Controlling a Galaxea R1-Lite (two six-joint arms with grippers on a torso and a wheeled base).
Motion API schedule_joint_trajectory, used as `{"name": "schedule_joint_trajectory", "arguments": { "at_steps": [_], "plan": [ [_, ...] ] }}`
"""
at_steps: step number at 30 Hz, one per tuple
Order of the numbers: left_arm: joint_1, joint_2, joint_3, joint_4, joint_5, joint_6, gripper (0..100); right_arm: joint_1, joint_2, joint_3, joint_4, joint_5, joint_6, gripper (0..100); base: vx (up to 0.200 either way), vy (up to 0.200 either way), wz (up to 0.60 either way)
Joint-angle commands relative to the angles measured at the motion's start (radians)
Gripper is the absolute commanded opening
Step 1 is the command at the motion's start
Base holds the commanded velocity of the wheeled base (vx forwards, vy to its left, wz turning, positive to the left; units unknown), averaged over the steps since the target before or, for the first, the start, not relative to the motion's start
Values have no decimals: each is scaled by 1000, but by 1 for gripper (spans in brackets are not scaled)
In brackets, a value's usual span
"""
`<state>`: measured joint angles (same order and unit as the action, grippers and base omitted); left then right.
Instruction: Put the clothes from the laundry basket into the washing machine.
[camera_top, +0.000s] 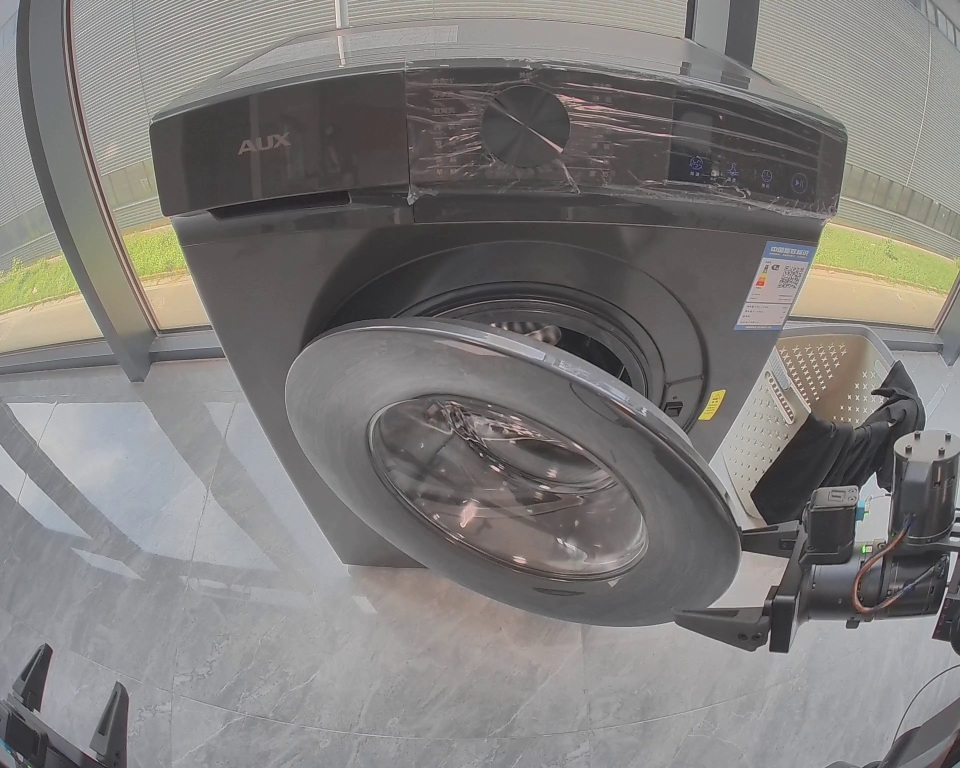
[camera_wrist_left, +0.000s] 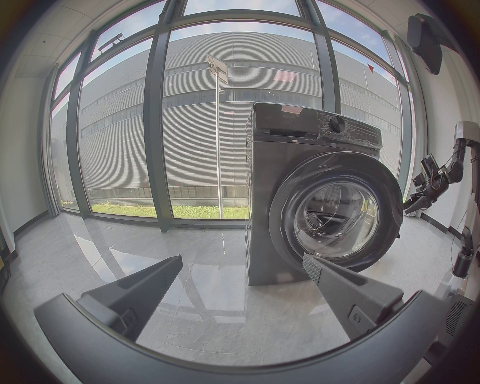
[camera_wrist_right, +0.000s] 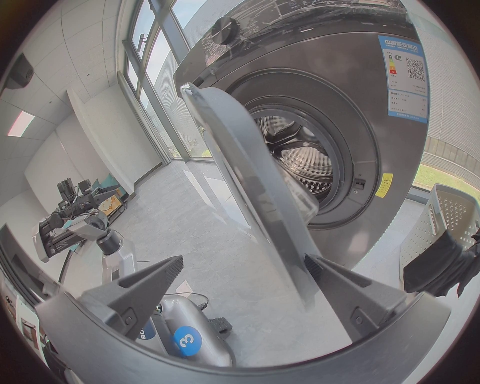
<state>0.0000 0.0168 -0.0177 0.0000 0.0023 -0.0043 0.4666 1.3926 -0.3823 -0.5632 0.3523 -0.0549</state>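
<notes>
Door (camera_top: 500, 470) opened, rim flanked by spread right gripper (camera_top: 712, 579); clothes (camera_top: 830, 455) left in basket (camera_top: 840, 370) just beyond it, none loaded

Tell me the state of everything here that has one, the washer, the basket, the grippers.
Washing machine door: partly open.
Drum: visible part holds no clothes.
Laundry basket: dark garment draped over its rim.
Left gripper: open, empty.
Right gripper: open, at the door's rim.

Head view: close above, facing down at washing machine (camera_top: 290, 270). Left wrist: low, well back, facing it. Right wrist: beside door (camera_wrist_right: 240, 170) edge. All share the door.
</notes>
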Motion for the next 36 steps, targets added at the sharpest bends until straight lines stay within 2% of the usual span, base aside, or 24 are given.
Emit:
{"name": "schedule_joint_trajectory", "arguments": {
  "at_steps": [1,8,11,13,15,17,21,24,30,36],
  "plan": [
    [0,-17,15,0,1,0,100,35,-12,33,-1,2,4,100,0,0,0],
    [0,-17,15,0,1,0,100,49,-98,82,8,4,4,100,0,0,0],
    [0,-17,15,0,1,0,100,37,-176,82,9,0,53,100,0,0,0],
    [0,-17,15,0,1,0,100,33,-182,74,5,-1,64,100,0,0,0],
    [0,-17,15,0,1,0,100,15,-191,33,6,-7,89,100,0,0,0],
    [0,-17,15,0,1,0,100,-48,-191,-13,8,-4,112,100,0,0,0],
    [0,-17,15,0,1,0,100,-154,-176,-89,9,-4,118,100,0,0,0],
    [0,-17,15,0,1,0,100,-198,-164,-112,11,-4,118,100,0,0,0],
    [0,-17,15,0,1,0,100,-207,-115,-99,9,-7,118,100,0,0,0],
    [0,-17,15,0,1,0,100,-169,-32,-67,0,-9,107,100,0,0,0]
  ]
}}
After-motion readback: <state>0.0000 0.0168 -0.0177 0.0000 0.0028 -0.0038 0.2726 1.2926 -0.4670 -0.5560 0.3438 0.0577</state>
